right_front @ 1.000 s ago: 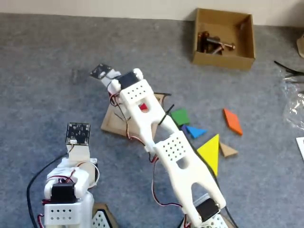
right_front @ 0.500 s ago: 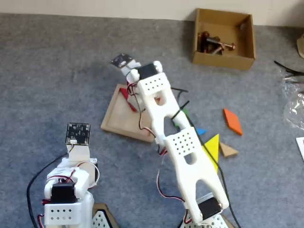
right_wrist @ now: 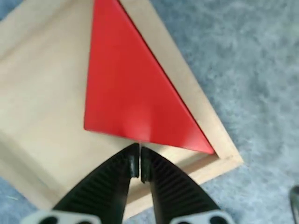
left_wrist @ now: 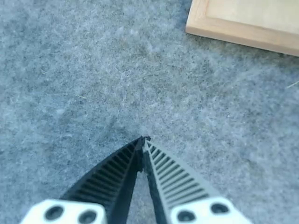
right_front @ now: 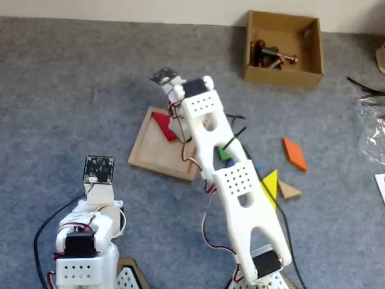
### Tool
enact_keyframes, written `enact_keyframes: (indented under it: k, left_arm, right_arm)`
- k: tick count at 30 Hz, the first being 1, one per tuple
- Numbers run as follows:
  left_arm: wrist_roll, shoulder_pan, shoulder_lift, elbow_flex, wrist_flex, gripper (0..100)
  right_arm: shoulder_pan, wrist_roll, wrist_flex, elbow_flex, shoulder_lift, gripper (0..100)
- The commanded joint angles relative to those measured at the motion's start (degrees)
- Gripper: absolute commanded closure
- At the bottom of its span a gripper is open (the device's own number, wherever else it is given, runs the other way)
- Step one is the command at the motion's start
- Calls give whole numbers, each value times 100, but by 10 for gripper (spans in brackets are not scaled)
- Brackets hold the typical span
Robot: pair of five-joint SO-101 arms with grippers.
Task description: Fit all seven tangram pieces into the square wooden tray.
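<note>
The square wooden tray (right_front: 150, 153) lies on the grey carpet with a red triangle (right_front: 163, 125) flat in its far corner. In the right wrist view my right gripper (right_wrist: 136, 150) is shut, its tips at one edge of the red triangle (right_wrist: 131, 93) inside the tray (right_wrist: 37, 135). To the right of the tray lie a green piece (right_front: 224, 153), a yellow triangle (right_front: 271, 182), a tan triangle (right_front: 290, 191) and an orange parallelogram (right_front: 295, 153), some partly hidden by the right arm. My left gripper (left_wrist: 142, 141) is shut over bare carpet, short of a tray corner (left_wrist: 243, 23).
A cardboard box (right_front: 283, 66) with metal parts stands at the back right. Clutter and a plastic bag (right_front: 373, 135) sit at the right edge. The left arm's base (right_front: 84, 247) is at the near left. Open carpet stretches left of the tray.
The right arm has swung rightward and farther back across the tray, uncovering the tray's left side. The red triangle now lies in the far corner. The left arm has not moved.
</note>
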Motion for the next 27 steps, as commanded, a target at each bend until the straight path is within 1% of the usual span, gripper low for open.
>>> enact_keyframes:
  k: [1,27]
  left_arm:
    - [-44,-92,-31,127,26,990]
    - [-44,-92,-31,127,26,990]
  right_arm:
    - [347,-53,119,233,-145,987]
    - [1464,-26,127,233,-224,987]
